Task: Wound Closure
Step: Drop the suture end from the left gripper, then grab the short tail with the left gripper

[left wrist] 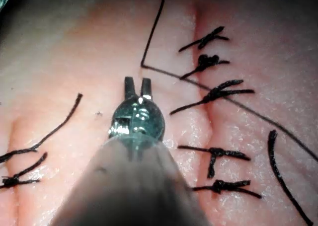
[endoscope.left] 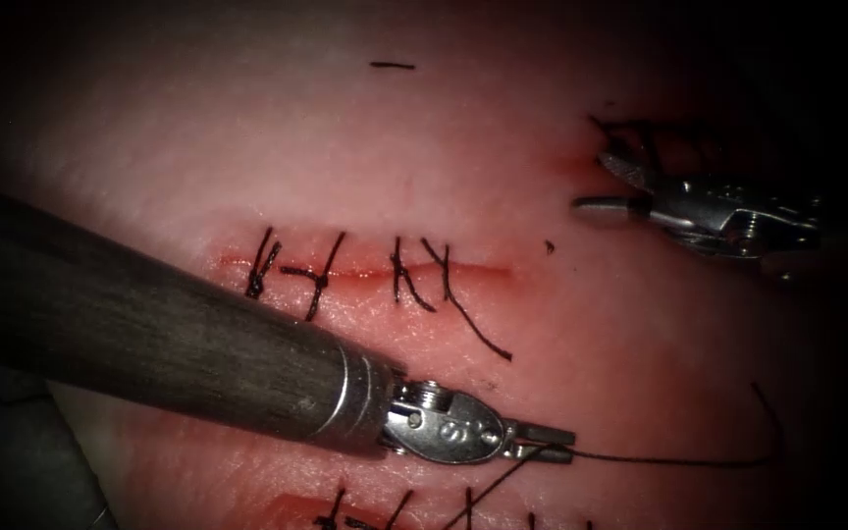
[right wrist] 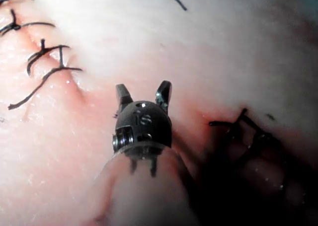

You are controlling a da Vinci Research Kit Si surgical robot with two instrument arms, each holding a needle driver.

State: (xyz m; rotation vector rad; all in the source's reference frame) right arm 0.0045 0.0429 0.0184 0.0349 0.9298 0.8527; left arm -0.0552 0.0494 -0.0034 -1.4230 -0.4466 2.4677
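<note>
The tissue point(endoscope.left: 503, 128) carries a horizontal cut point(endoscope.left: 473, 269) crossed by several dark stitches point(endoscope.left: 321, 280). Below and to the right of the cut, my left tool point(endoscope.left: 554, 444) has its jaws slightly parted, with the thread point(endoscope.left: 660, 459) just beyond the tips. From there the thread runs right, curves upward, and another strand trails down-left. In the left wrist view the thread point(left wrist: 155, 27) bends sharply just beyond the left tool point(left wrist: 138, 83). My right tool point(endoscope.left: 609, 186) hovers above the tissue to the upper right of the cut, open and holding nothing; its jaws stand spread in the right wrist view point(right wrist: 143, 93). I cannot tell where the needle is.
A second stitched cut point(endoscope.left: 345, 512) lies at the near edge, under the left tool's shaft point(endoscope.left: 149, 334). More dark stitches point(endoscope.left: 640, 132) sit behind the right tool. A loose thread end point(endoscope.left: 392, 66) lies far back, and a long stitch tail point(endoscope.left: 478, 334) trails from the main cut.
</note>
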